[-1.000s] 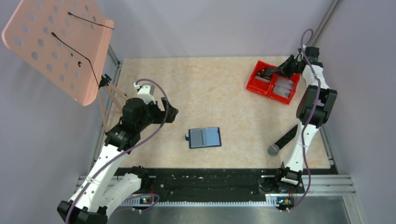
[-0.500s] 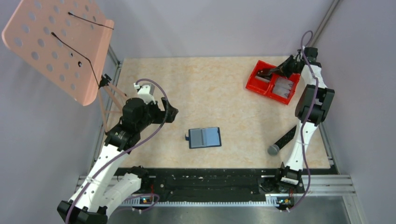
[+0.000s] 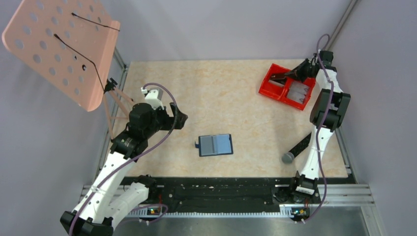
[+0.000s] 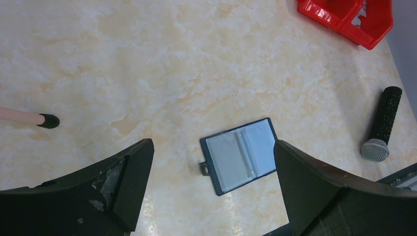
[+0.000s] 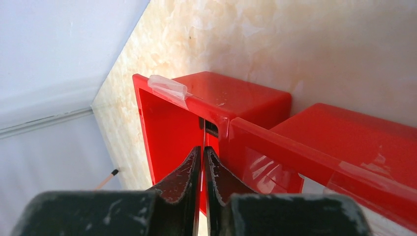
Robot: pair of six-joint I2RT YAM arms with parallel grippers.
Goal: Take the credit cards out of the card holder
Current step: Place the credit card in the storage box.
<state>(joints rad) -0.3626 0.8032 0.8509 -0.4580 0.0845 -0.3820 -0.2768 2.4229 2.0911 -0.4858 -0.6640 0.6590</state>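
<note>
At far right corner of table (image 3: 221,88): right gripper (image 5: 203,152), shifted slightly left and down, pinches thin dark plastic credit card (image 5: 203,132) edge-on over left compartment of red two-compartment plastic bin (image 5: 255,103); release likely next. Navy-blue bifold card holder (image 3: 215,144) lies open mid-table. Left gripper (image 3: 179,118) wide, empty.

Beige marbled tabletop (image 3: 236,98): laminate look, smooth, faint sheen. Red two-compartment bin (image 5: 255,105): glossy moulded plastic, reflections on the walls; a strip of clear shiny tape (image 5: 168,87) on its rim. Navy bifold card holder (image 4: 239,156): smooth pale blue-grey inner faces, soft sheen. Black microphone (image 4: 383,115): matt grainy handle, metal mesh head. Left gripper (image 4: 212,145) fingers (image 4: 123,177): matt black plastic, scuffed pale.
</note>
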